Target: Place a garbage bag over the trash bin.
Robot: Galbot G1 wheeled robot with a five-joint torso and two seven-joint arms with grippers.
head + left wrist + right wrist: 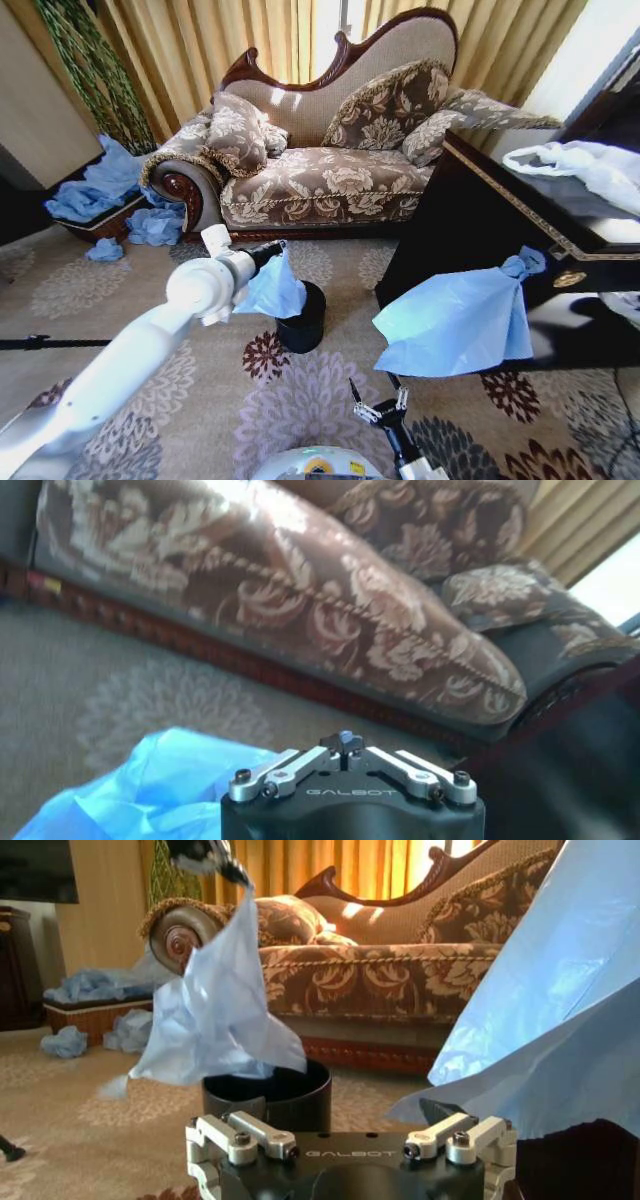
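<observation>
While pinched by left gripper (274,250), garbage bag (272,288) overhangs trash bin (303,322).

Floor: patterned carpet (300,400), beige with floral medallions.
Bin (302,318): black, upright, centre of carpet.
Sofa (330,170): at 12 o'clock from bin, well apart.
Basket (95,222): at 10 o'clock, heaped with blue bags.
Loose blue bags (155,226): on carpet just beside basket.
Dark cabinet (470,230): at 3 o'clock.
</observation>
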